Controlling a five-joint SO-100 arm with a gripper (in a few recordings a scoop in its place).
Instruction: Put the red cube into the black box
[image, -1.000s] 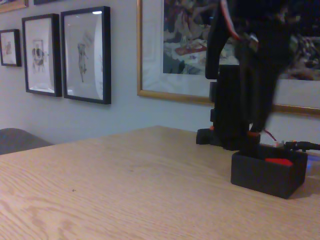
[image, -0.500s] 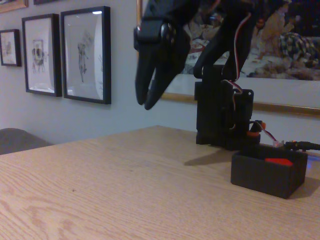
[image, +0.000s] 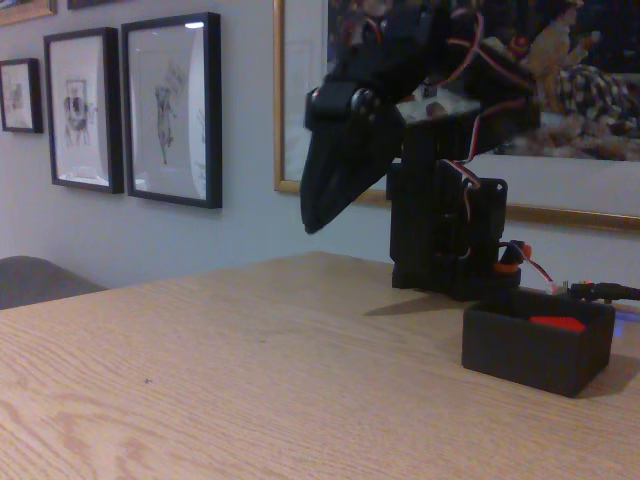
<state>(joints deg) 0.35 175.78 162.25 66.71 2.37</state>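
The black box (image: 535, 345) sits on the wooden table at the right in the fixed view. The top of the red cube (image: 557, 323) shows just above its near rim, inside it. My black gripper (image: 318, 218) hangs in the air to the left of the box and well above the table, fingers pointing down. The two fingers lie together with no gap showing and nothing between them.
The arm's black base block (image: 445, 235) stands just behind the box, with red and white cables at its right. Framed pictures hang on the wall behind. The wooden table (image: 220, 380) stretches wide to the left and front.
The arm swung away from over the box to the left, then folded back toward its base. The fingers, spread half a second ago, have come together. The cube stays in the box.
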